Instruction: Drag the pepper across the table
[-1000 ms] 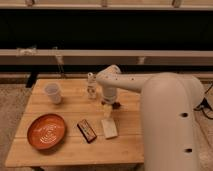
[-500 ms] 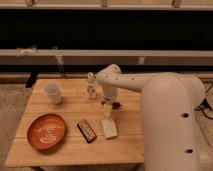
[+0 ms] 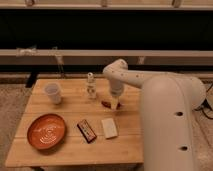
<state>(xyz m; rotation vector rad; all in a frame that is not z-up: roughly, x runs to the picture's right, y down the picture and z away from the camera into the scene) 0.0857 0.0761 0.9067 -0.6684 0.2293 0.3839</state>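
**Gripper settles at the pepper, drag yet to begin**

Sweeping from the left of the light wooden butcher-block table (image 3: 70,110): the round orange plate (image 3: 46,131) sits at the near left corner and the white paper cup (image 3: 52,93) stands behind it. Neither has budged over the last second. The dark rectangular bar with red edges (image 3: 87,130) lies mid-table and the small pale bottle (image 3: 90,86) stands upright towards the back, both where they were.

Now the action. The small dark red curved pepper (image 3: 106,104) lies on the wood right of the bottle, and it does not appear to have shifted. What has changed is the white arm's gripper (image 3: 115,104): it has eased across a touch and now hangs right at the tabletop, its tip hard against the pepper's right end. Touching or just beside, I cannot say, and whether the gripper is spread or clamped I cannot tell either.

The pale beige rectangular block (image 3: 109,127) lies just in front, undisturbed.

My read is that the approach is all but finished and the drag itself has not started. With the pepper on the gripper's left, a push leftwards looks the natural line.
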